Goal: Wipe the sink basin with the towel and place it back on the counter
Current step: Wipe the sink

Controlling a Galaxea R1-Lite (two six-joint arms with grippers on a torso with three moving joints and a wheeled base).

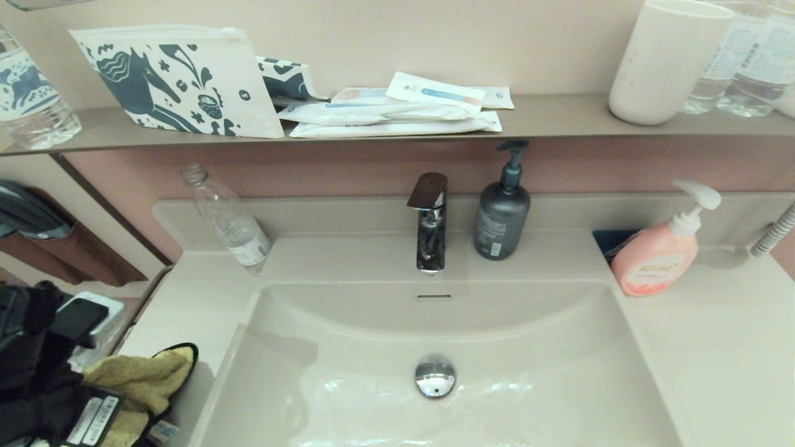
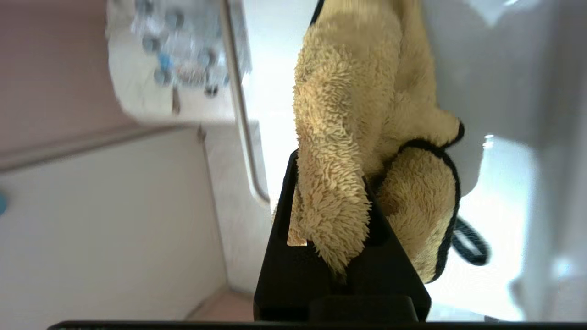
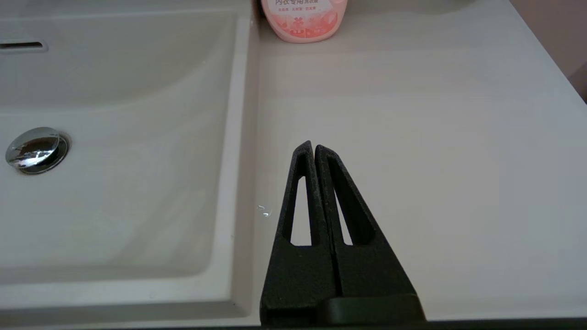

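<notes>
The mustard-yellow towel [image 1: 146, 379] with black trim sits bunched at the lower left, over the counter [image 1: 180, 304] beside the sink basin [image 1: 528, 372]. My left gripper [image 1: 93, 403] is shut on it. In the left wrist view the towel [image 2: 348, 114] fills the jaws of that gripper [image 2: 330, 183], and its black loop [image 2: 470, 240] dangles free. I cannot tell whether the towel touches the counter. The basin shows its chrome drain plug [image 1: 435, 376] and overflow slot [image 1: 433, 296]. My right gripper [image 3: 313, 146] hovers shut and empty over the right counter [image 3: 412, 137], out of the head view.
A chrome faucet [image 1: 430, 223], a dark pump bottle [image 1: 502, 214] and a tilted clear bottle [image 1: 227, 220] stand behind the basin. A pink pump bottle [image 1: 658, 254] sits at the right rear of the counter. The wall shelf [image 1: 559, 121] carries a white cup [image 1: 667, 59] and packets.
</notes>
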